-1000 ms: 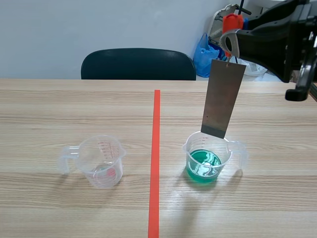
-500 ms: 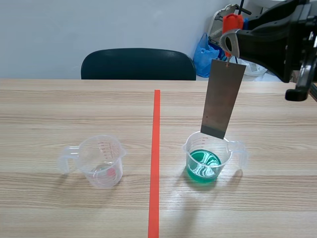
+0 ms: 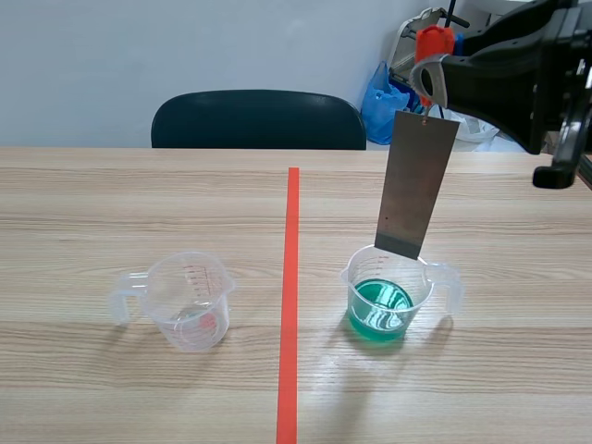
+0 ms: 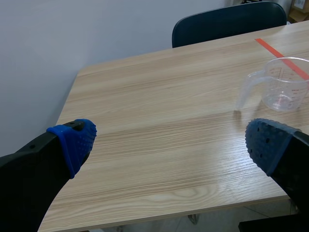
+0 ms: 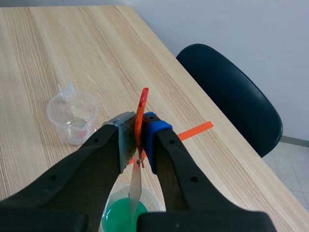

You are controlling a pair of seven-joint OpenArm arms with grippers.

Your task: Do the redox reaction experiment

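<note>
My right gripper (image 5: pixel 138 140) clamps the clip (image 5: pixel 142 108), plate (image 3: pixel 416 180) hanging over green cup (image 3: pixel 388 296); dip step, I'd lower it straight in next. Left gripper (image 4: pixel 170 144) fingers apart.

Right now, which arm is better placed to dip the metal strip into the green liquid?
Right. The right tool is shut on the red clip carrying the metal strip, hanging over the cup of green liquid. The left tool is open, holding nothing.

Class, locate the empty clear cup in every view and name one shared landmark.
Scene view: empty cup left of the tape line.
Left wrist view: empty cup ahead of the open left gripper.
Right wrist view: empty cup beside the right gripper holding the red clip.
Shared landmark: the dark chair.
</note>
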